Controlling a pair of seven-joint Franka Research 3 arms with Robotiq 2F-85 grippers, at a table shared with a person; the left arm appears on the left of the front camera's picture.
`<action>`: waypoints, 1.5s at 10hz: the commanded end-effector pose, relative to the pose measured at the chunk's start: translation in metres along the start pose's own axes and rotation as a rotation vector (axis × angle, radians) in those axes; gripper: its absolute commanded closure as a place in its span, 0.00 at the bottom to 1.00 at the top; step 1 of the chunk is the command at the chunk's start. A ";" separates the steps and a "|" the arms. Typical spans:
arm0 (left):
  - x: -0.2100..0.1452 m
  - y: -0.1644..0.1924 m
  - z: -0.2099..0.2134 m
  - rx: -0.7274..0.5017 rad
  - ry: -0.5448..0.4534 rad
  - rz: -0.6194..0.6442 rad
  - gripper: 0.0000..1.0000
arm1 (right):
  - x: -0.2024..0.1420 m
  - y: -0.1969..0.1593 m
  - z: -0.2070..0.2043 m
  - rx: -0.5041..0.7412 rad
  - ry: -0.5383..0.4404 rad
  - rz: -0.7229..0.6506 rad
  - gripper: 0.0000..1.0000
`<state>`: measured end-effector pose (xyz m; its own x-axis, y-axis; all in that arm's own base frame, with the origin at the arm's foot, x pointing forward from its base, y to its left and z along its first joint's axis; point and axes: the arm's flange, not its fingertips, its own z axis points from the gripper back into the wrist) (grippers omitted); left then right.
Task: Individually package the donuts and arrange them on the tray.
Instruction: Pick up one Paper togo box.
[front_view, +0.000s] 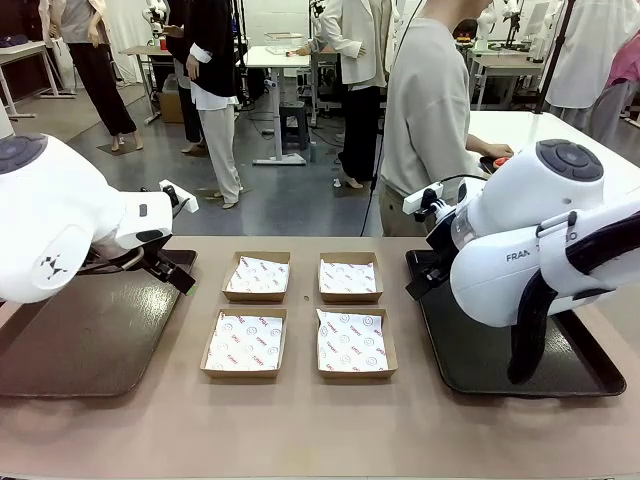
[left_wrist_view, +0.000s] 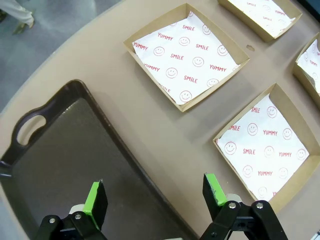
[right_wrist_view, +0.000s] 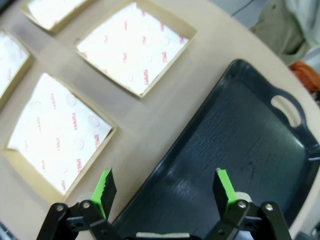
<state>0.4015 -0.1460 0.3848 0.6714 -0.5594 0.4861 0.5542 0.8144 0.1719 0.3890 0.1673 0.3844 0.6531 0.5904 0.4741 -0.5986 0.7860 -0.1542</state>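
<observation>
Centrally on the table (front_view: 300, 430), four shallow cardboard boxes (front_view: 257, 276) lie in a two-by-two block, each lined with white paper (left_wrist_view: 192, 55) printed in red with smiley faces and the words "YUMMY" and "SMILE"; all four liners lie bare. A tiny dark speck (front_view: 287, 299) sits on the tabletop in the gap between the boxes. On either side of the block lies a dark tray with a cut-out handle at its end: the left tray (front_view: 90, 340) near the boxes' left side and the right tray (front_view: 470, 350) just beside their right side, both with bare floors. The left gripper (left_wrist_view: 155, 192) hangs released, jaws wide and holding nothing, above that tray's inner edge, one green pad (left_wrist_view: 94, 197) over the tray and the other over the tabletop near a box corner. The right gripper (right_wrist_view: 167, 185) is likewise spread wide and empty, straddling the inner rim of its tray, one pad over the tray floor and the other at the rim beside a box. Across the table a person (front_view: 430, 110) in a pale top stands behind the right tray, one hand by a small red-orange thing (front_view: 497, 160) that is too small to identify.
</observation>
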 end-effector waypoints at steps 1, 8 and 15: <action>-0.062 -0.025 0.060 -0.006 0.043 -0.034 0.00 | -0.055 0.022 0.060 -0.003 0.111 0.006 0.00; -0.015 -0.024 0.089 -0.073 0.226 -0.051 0.00 | -0.037 0.018 0.131 0.073 0.284 -0.045 0.00; -0.028 0.049 0.128 -0.797 -0.164 0.236 0.00 | -0.093 -0.095 0.152 0.817 -0.193 -0.625 0.00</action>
<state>0.3454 -0.0900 0.4886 0.7319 -0.4504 0.5114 0.6468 0.6954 -0.3131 0.3101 0.0368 0.4933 0.8718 0.3043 0.3839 -0.4672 0.7520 0.4650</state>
